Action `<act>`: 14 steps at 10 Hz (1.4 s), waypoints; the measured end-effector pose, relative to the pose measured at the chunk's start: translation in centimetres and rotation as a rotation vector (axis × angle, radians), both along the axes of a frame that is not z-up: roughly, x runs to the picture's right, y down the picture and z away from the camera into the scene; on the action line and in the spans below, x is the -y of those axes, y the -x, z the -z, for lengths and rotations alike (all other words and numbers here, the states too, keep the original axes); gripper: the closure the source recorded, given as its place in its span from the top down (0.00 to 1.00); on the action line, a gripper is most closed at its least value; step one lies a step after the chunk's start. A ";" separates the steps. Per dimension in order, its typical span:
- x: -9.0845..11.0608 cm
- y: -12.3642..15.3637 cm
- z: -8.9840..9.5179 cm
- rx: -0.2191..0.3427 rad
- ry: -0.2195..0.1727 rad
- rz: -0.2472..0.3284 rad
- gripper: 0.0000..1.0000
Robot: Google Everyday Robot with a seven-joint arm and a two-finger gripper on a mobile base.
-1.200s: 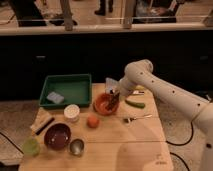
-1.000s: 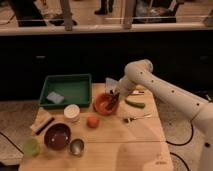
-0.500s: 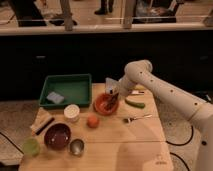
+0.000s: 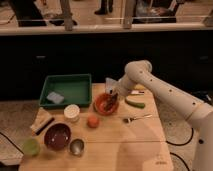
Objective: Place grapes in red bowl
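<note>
Setting: a wooden table [image 4: 107, 147] is shown in front of a dark counter, with one white robot arm [image 4: 160, 90] extended across it from the right.
Beside the bowl: one orange [image 4: 92, 121] is set just in front of the red bowl [image 4: 98, 106]. One green tray [image 4: 75, 84] is placed just to the bowl's left, with one pale blue sponge [image 4: 54, 97] laid inside it.
To the right: one long green vegetable [image 4: 135, 103] and one fork [image 4: 136, 119] are laid near the bowl, under the arm.
Front left: one white cup [image 4: 72, 113], one maroon bowl [image 4: 57, 136], one metal cup [image 4: 76, 146] and one green cup [image 4: 31, 146] are grouped well apart from the red bowl.
In the way: the red bowl's right rim is covered by the arm's pale end.
Count: two bowls, three cups, one tray, one sponge, one orange, one fork and one vegetable are counted.
Gripper: the gripper [image 4: 113, 99] is positioned over the right half of the red bowl, its tip at the rim. It is shut; whether it is holding something cannot be told.
Grapes: the grapes [image 4: 109, 104] are made out only as a dark clump inside the red bowl, directly at the gripper's tip. Whether they are touched by it cannot be told.
</note>
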State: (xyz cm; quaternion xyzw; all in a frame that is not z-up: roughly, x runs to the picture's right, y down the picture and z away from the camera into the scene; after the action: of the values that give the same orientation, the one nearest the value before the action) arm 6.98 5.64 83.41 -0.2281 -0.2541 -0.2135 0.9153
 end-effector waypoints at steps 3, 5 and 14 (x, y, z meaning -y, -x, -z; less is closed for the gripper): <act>0.0 0.1 -0.2 0.012 0.011 0.004 0.00; 0.0 0.2 -0.3 0.019 0.013 0.006 0.00; 0.3 0.3 -0.5 0.044 0.018 0.017 0.00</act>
State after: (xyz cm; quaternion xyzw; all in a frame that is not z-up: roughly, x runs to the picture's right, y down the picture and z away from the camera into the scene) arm 6.69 5.33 83.89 -0.2334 -0.2742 -0.2240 0.9056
